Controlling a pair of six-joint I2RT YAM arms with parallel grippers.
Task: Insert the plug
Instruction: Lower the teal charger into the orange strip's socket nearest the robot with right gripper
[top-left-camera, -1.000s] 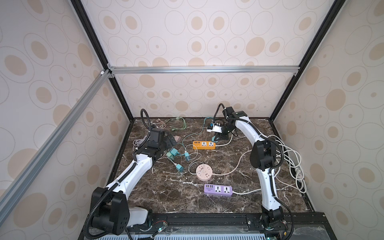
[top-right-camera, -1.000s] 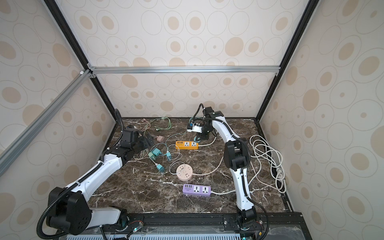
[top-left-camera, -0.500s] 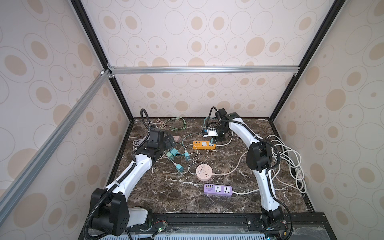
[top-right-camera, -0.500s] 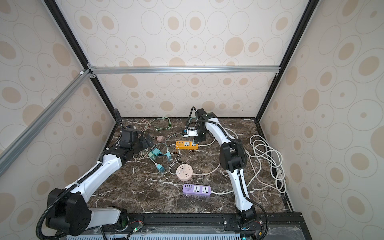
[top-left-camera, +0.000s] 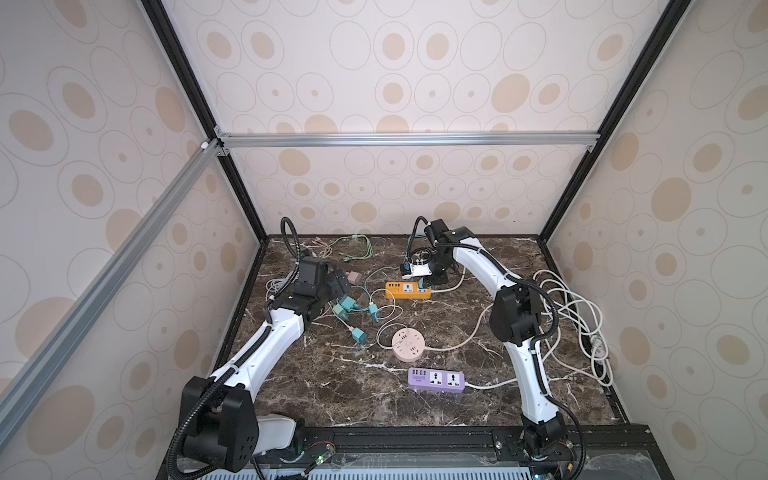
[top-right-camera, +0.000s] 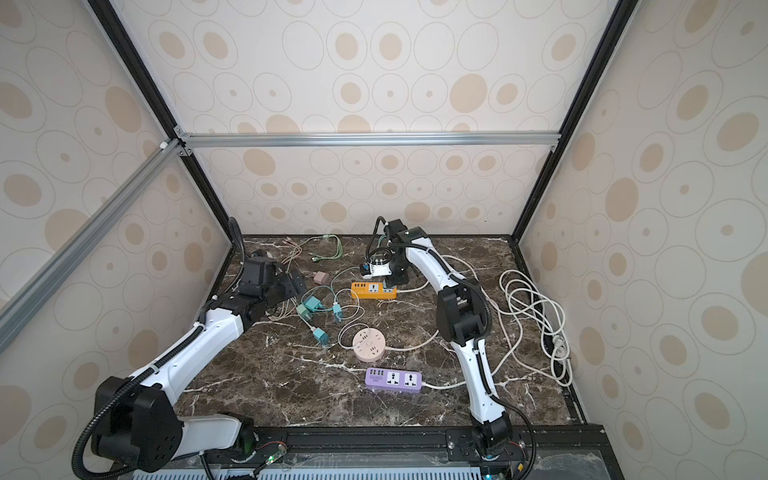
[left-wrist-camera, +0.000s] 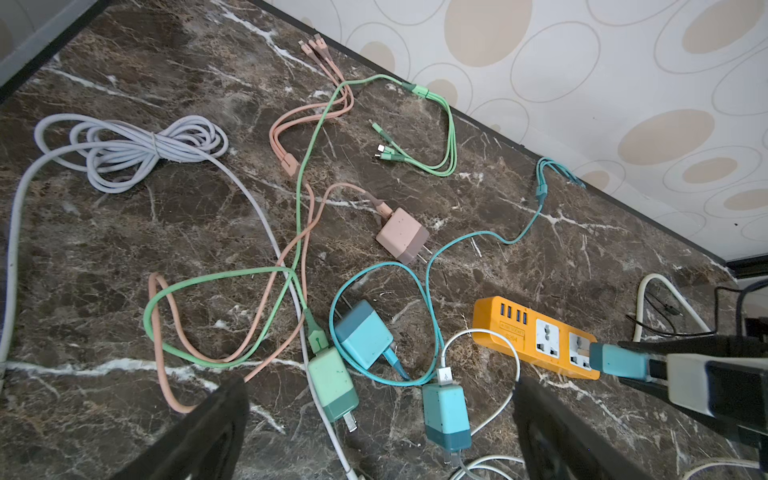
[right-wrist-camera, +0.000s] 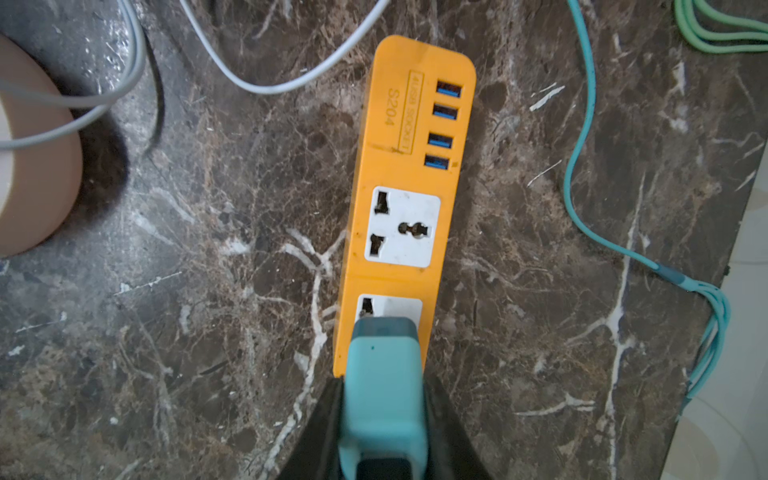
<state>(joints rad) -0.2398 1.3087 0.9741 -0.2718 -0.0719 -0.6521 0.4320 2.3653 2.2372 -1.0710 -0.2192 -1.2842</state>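
Teal plug (right-wrist-camera: 384, 353) pinched in the right gripper (right-wrist-camera: 382, 399), over the orange strip (right-wrist-camera: 409, 137).
Right jaws press on both sides of the plug; its dark front covers the strip's nearest socket (right-wrist-camera: 392, 307), and the prongs are hidden. Past it lie the second socket (right-wrist-camera: 403, 226) and four USB ports (right-wrist-camera: 442, 122). Left gripper (left-wrist-camera: 380, 386) stands spread wide, holding nothing; below its jaws lie loose chargers (left-wrist-camera: 363, 334) and cables (left-wrist-camera: 232, 316) on the marble (left-wrist-camera: 124, 249).
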